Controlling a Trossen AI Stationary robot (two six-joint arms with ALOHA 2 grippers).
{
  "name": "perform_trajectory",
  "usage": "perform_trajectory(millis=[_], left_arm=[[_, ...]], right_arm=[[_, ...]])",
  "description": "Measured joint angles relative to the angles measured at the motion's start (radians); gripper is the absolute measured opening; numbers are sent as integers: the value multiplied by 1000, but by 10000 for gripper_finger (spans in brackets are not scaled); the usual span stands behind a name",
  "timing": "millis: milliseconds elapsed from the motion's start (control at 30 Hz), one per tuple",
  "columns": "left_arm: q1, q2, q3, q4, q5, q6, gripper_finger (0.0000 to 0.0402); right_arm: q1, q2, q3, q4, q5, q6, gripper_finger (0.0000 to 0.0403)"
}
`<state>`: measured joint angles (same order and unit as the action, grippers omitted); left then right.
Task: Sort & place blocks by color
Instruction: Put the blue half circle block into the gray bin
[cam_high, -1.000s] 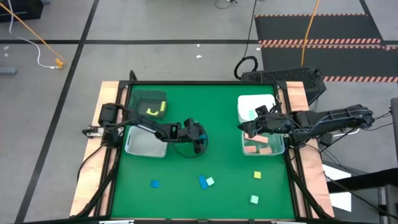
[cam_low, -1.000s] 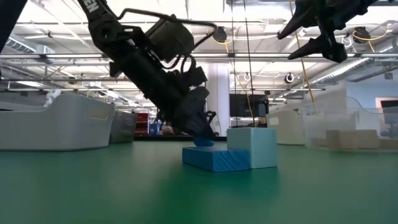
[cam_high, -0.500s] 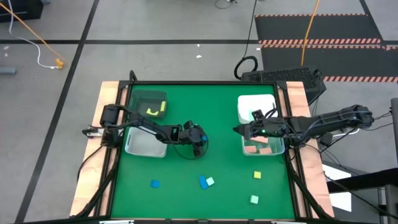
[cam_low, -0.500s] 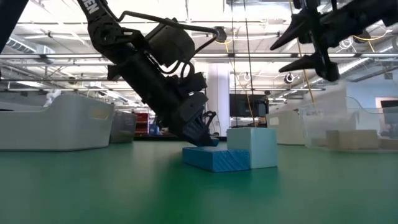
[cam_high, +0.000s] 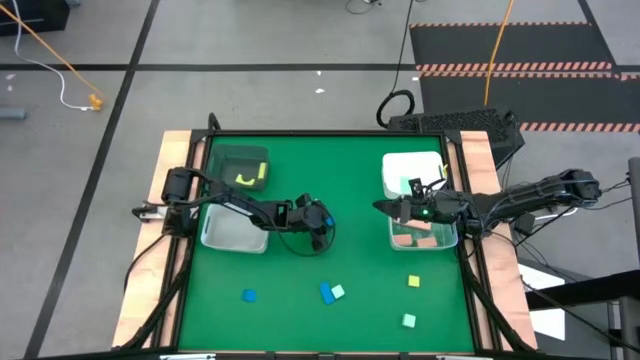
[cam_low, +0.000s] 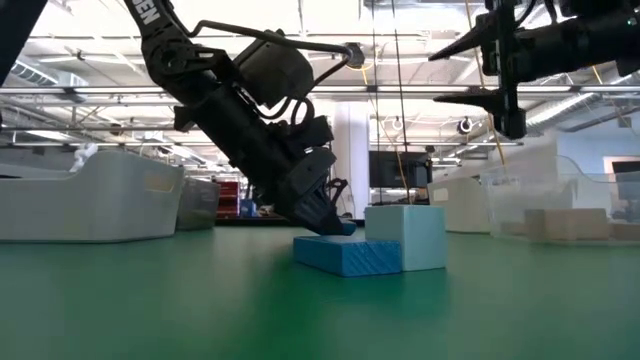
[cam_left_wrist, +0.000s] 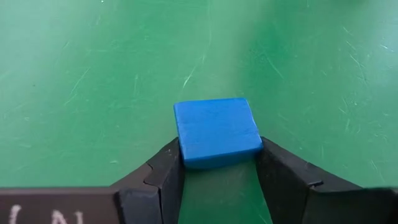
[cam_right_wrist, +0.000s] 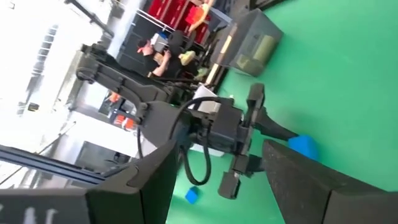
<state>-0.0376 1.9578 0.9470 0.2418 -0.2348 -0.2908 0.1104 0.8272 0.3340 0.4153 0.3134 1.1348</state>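
At counter centre, the left claw (cam_left_wrist: 217, 171) is closing its fingers (cam_left_wrist: 165, 168) against a blue block (cam_left_wrist: 216, 130) on the green counter (cam_left_wrist: 74, 74); a sec. ago they were wider, so the pick is nearly made. The right claw (cam_high: 382, 208), fingers apart and empty, is swinging inward off the clear bin (cam_high: 447, 238) w/ pink blocks (cam_high: 423, 227).

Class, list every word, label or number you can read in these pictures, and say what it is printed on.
"EN": white letters on the left arm, low view; the rest is cut off.
left gripper, left wrist view: white letter fragments, cut off, unreadable.
right gripper, right wrist view: white fragments, unreadable.
blue block: no text.
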Motion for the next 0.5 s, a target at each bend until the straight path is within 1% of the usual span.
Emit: perform_trajectory(millis=[100,233,367,500], left_arm=[[0,-3,0,0,1,0,179],[-1,-7,0,21,8,1,168],[0,-12,0,40,26,1,168],[-3,-29,0,56,41,23,181]], right_arm=[[0,0,0,28,0,-22,224],[0,0,0,44,3,-25,224],[0,1,0,45,5,-19,224],[0,1,0,78,25,-19,224]])
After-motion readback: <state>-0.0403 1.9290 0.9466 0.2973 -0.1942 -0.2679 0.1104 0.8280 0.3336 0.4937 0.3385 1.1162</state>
